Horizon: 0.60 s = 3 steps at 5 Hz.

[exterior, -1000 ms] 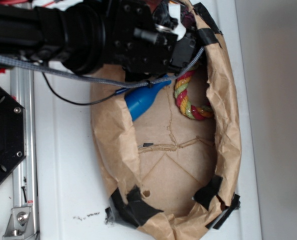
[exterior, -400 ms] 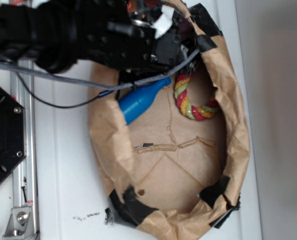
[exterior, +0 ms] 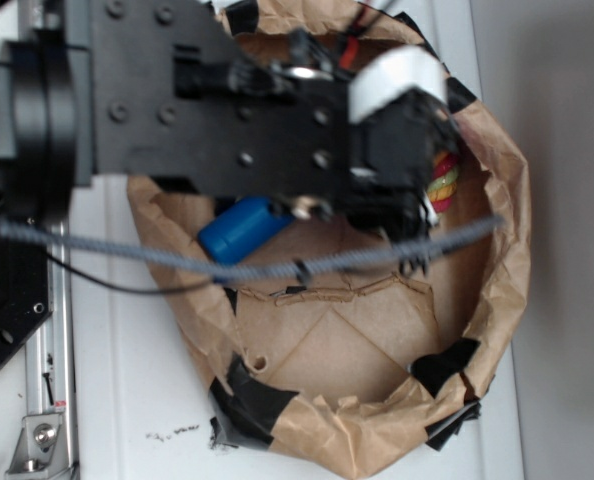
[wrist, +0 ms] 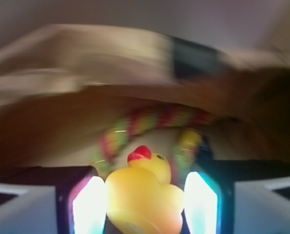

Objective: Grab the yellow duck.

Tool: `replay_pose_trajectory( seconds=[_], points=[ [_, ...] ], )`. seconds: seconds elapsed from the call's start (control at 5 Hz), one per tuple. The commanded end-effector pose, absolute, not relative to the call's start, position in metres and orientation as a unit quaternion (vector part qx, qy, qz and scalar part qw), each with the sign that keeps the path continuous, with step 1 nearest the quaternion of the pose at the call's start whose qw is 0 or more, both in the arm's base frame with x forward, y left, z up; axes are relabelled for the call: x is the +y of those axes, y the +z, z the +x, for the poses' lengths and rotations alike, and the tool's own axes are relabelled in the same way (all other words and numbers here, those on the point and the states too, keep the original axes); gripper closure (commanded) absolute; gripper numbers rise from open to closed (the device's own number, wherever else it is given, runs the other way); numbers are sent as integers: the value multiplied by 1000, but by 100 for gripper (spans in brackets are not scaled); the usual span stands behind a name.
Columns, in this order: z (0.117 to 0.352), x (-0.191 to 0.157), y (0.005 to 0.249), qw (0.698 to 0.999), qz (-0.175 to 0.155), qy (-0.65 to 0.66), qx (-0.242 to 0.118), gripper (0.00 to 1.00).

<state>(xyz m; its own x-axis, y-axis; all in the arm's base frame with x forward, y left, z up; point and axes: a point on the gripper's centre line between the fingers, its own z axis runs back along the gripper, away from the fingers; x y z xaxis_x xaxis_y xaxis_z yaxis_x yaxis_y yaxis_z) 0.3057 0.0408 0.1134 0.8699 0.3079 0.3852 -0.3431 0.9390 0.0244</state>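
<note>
The arm now sits lower and further right in the exterior view, covering much more of the bag (exterior: 497,270). The gripper (exterior: 407,215) hides most of the rope ring (exterior: 443,180), which earlier lay partly in view. Only the body of the blue toy (exterior: 242,225) shows now. The bag itself looks shifted and wider, its rim spread further right.

**Paper bag on white counter, arm overhead**

Brown paper bag (exterior: 497,260), rim rolled, patched with black tape (exterior: 252,400). Inside: blue bottle (exterior: 242,228) lying flat; rope ring (exterior: 443,182), mostly hidden. Black arm (exterior: 227,110) covers upper bag; gripper holds yellow duck. Grey cable (exterior: 177,258) crosses.
</note>
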Motion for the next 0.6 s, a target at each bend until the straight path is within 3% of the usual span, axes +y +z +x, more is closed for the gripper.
replay_pose_trajectory(
  seconds=[0.0,0.2,0.4],
  points=[
    [311,-1,144,986,21,35,-159,100],
    [299,0,142,986,-1,15,-165,100],
    [298,3,147,987,11,20,-160,100]
  ],
)
